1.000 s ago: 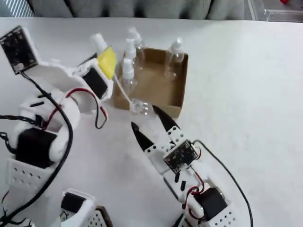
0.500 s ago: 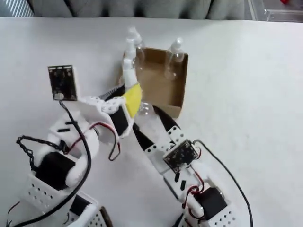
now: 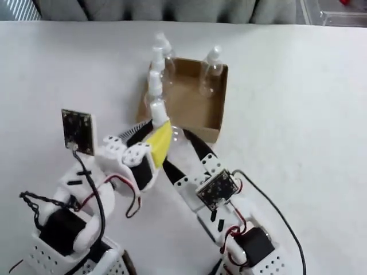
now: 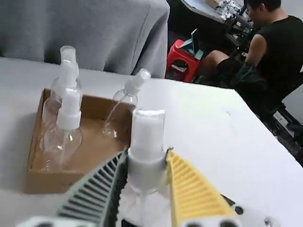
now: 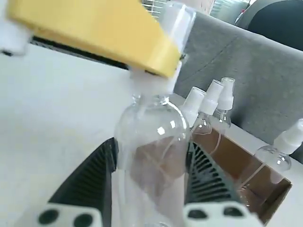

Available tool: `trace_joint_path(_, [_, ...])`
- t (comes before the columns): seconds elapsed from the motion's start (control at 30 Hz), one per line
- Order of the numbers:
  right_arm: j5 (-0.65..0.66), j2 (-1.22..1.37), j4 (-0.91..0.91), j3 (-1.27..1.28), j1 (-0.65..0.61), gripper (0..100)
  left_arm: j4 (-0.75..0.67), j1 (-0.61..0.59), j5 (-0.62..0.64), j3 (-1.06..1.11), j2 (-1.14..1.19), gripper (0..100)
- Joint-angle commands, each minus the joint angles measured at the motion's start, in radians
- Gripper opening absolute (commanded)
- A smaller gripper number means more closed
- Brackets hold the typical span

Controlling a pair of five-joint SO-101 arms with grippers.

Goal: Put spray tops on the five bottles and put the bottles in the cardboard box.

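Black and ribbed, the right jaws are clamped around the belly of the last bottle (image 5: pixel 151 137). They hold it upright just in front of the near wall of the cardboard box (image 3: pixel 221 103); whether its base touches the tabletop (image 3: pixel 298 114) we cannot tell. Directly above, the left jaws, one grey and one yellow, are closed on the white spray top (image 4: pixel 146 142). It sits right at the bottle's neck, its thin tube running down inside the clear body. We cannot see whether the collar is fully seated. Beyond, inside the box, four capped bottles (image 3: pixel 209 74) stand: three in a row along one side and one apart at the far corner, with bare cardboard toward the near wall.

We judge this to be the fitting of the fifth and final top. The next move calls for the left jaws to press or turn the top home while the right jaws hold the bottle steady, then to let go and clear away. After that the right jaws must carry the bottle over the near wall and set it on the bare cardboard without knocking the standing four.
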Motion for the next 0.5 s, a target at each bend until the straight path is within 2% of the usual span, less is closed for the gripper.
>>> trace_joint_path(0.0, [-0.011,-0.007,-0.016,-0.015,0.008,1.5,-0.046,0.047,-0.029,0.068,-0.096,4])
trace_joint_path(0.27, [-0.012,-0.007,-0.018,-0.015,0.081,1.5,-0.061,0.050,-0.029,0.222,-0.260,28])
trace_joint_path(0.47, [-0.094,-0.007,-0.018,-0.015,0.082,1.5,-0.054,0.048,-0.031,0.267,-0.421,30])
